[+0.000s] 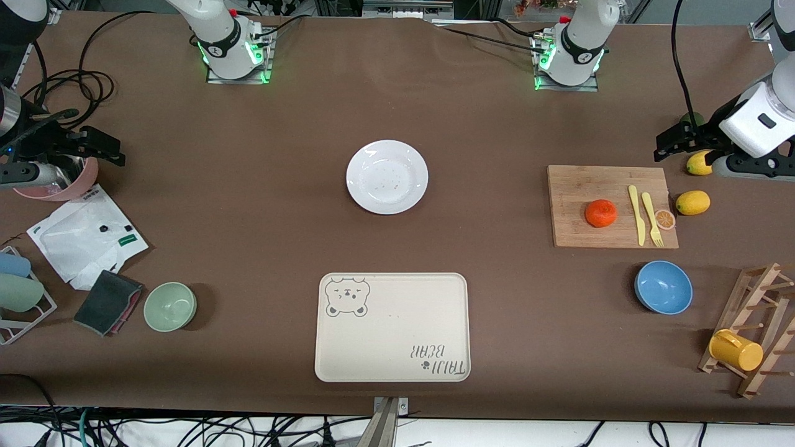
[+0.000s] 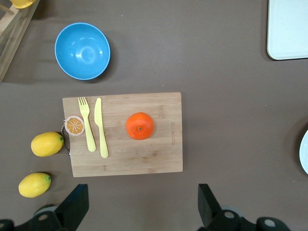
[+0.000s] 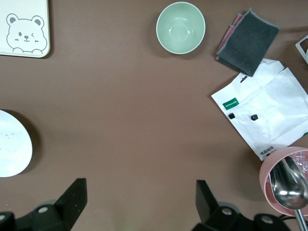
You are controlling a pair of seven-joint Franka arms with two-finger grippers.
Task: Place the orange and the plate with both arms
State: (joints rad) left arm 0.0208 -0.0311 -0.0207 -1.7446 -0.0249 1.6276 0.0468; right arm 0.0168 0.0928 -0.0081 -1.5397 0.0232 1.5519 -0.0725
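Nearest the front camera lies the rectangular cream tray printed with a bear face (image 1: 392,327), flat on the brown table covering (image 1: 248,217). Next in size, the rectangular bamboo cutting board (image 1: 612,206) sits toward the left arm's end of the table, farther from the camera than the tray. The round plain white glossy plate (image 1: 387,176) rests mid-table, farther from the camera than the tray and well apart from the board. The blue bowl (image 1: 663,287) stands nearer the camera than the board, and the pale green bowl (image 1: 170,306) stands toward the right arm's end. The small round bright orange fruit (image 1: 600,213) sits on the cutting board near its middle, untouched, beside a yellow plastic knife (image 1: 636,214) and yellow plastic fork (image 1: 652,218) lying side by side on the board. Two yellow lemons (image 1: 692,202) lie on the table just beside the board's edge. The left gripper (image 2: 143,211) hovers over the table close to the board's edge, jaws spread wide and holding nothing. The right gripper (image 3: 140,209) hovers over bare table near a pink bowl (image 3: 288,179), jaws likewise released and empty.
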